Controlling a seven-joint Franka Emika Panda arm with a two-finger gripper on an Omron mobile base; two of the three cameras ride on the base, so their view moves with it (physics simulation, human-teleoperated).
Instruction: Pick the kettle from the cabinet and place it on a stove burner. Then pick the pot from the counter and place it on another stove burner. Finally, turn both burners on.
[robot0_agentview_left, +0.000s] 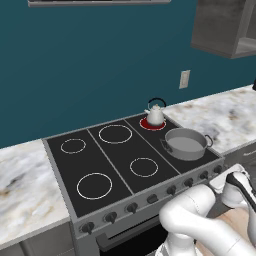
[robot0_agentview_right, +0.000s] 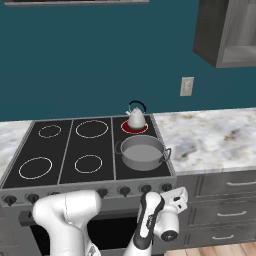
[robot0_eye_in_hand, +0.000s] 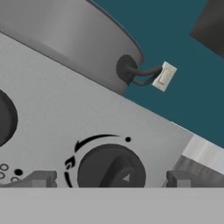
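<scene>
Marble surface (robot0_agentview_right: 210, 135) flanks a black cooktop (robot0_agentview_right: 65, 150) under a teal wall (robot0_agentview_right: 90, 60). Kettle (robot0_agentview_right: 135, 118) sits on a red-glowing burner (robot0_agentview_right: 135, 128), pot (robot0_agentview_right: 142, 151) just in front. Claw (robot0_eye_in_hand: 109, 179) spread apart before a knob (robot0_eye_in_hand: 111, 170); no readable writing.

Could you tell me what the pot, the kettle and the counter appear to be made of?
The pot: probably brushed metal, grey with a soft sheen. The kettle: polished metal or white enamel, pale and glossy. The counter: seemingly marble, white-grey with tan veins.

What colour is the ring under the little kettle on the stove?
Glowing red, under the small white-silver kettle on the black glass cooktop; the right base view shows it best.
</scene>
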